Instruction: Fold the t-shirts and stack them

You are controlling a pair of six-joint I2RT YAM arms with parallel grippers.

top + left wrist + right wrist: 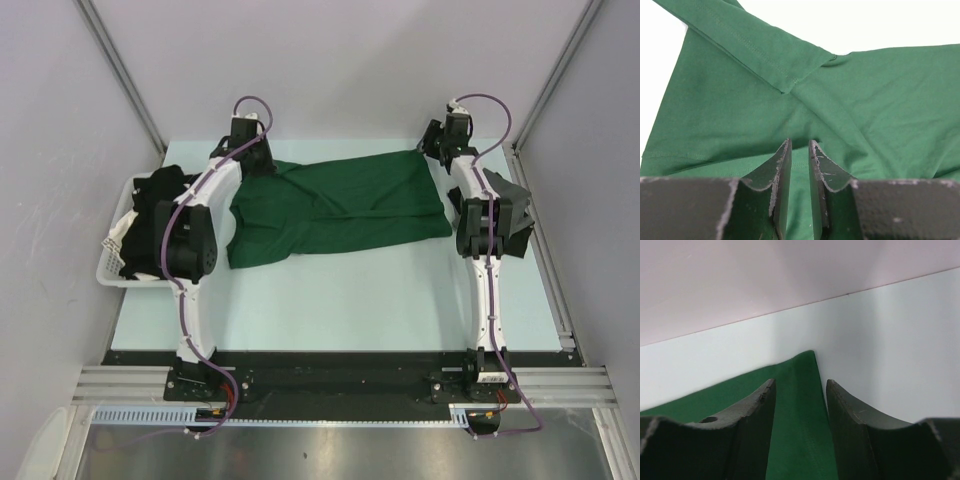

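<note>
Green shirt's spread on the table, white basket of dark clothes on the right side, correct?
Not quite: the top view shows the white basket of dark clothes on the left side. The green shirt is spread on the table.

A dark green t-shirt [340, 205] lies spread on the pale table [350, 300]. The left gripper [262, 163] is at the shirt's far left corner, the right gripper [438, 152] at its far right corner. Left of the shirt stands a white basket [112, 255] holding black t-shirts [160, 195]; right of it lies a dark cloth pile [515, 205].

Pale table [350, 300] between plain lilac walls [350, 60].
</note>
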